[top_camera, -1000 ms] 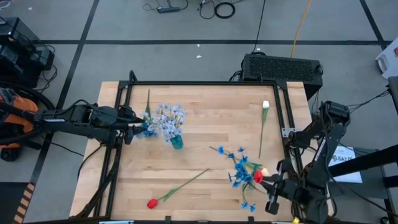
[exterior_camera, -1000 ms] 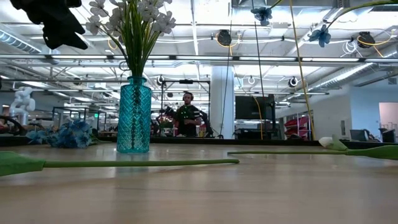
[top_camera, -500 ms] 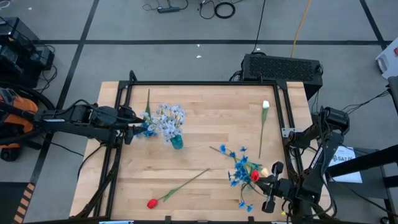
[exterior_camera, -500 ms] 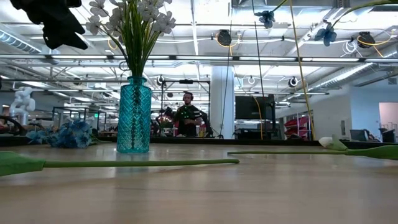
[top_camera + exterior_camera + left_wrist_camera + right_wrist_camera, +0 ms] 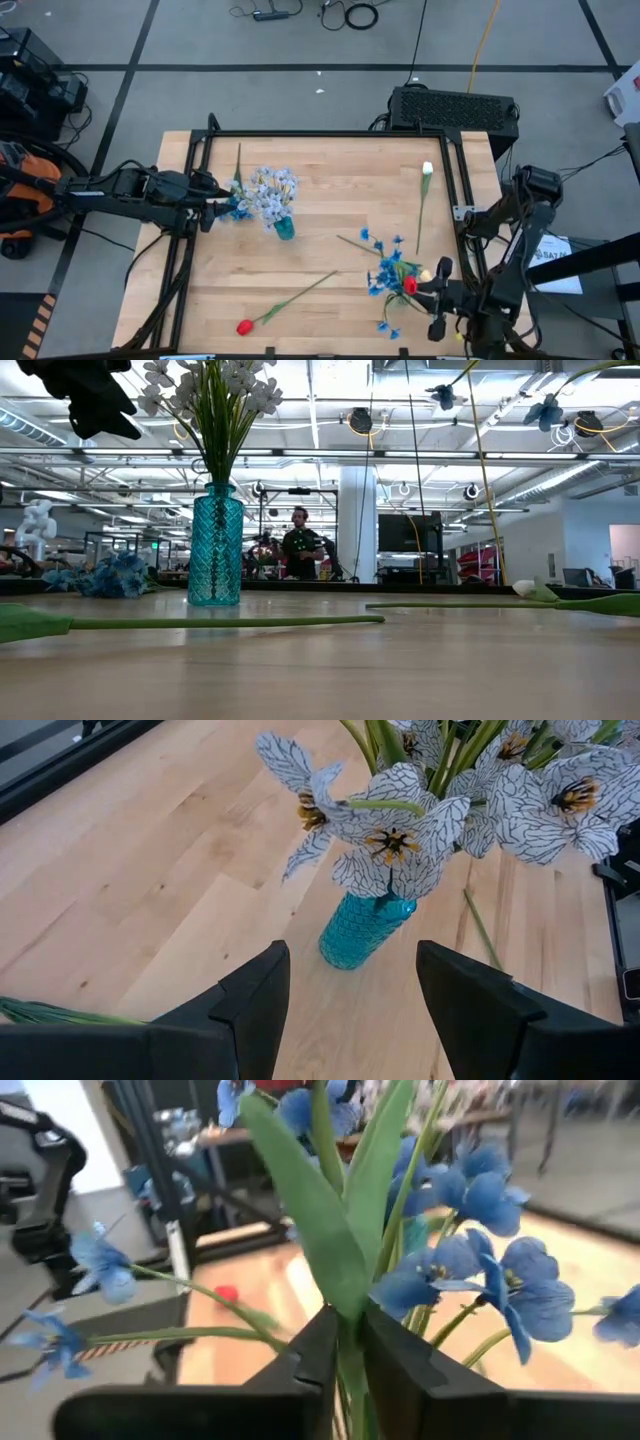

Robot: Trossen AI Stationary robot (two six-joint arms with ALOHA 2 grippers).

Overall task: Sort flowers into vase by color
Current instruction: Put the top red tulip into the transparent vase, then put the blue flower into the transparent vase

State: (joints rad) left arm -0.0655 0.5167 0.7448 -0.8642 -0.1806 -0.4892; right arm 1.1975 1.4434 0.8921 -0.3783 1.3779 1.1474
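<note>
A teal glass vase stands left of the table's middle with pale blue-white sprays in it. Bright blue sprays lie beside it. My left gripper hovers open just left of the vase, nothing between its fingers. At the near right my right gripper is shut on a bunch of flowers: blue sprays, a red tulip and a cream bud. One red tulip and one white tulip lie flat on the table. My right gripper pinches the bunch's green stems and a broad leaf between its two fingers. The fingers come about level from the table's right side and lie across the stems. The bunch is lifted clear of the table, and its blue heads fan out in the air.
A black frame runs along the table's far edge and down both sides. The lying red tulip's stem slants across the near middle. The white tulip's stem runs along the right side. In the low view a person stands far behind the table.
My right gripper has sunk a little and rolled its wrist. The bunch has swung with it, its far blue heads shifting a little toward the table's right, still clear of the table. My left gripper has kept still.
</note>
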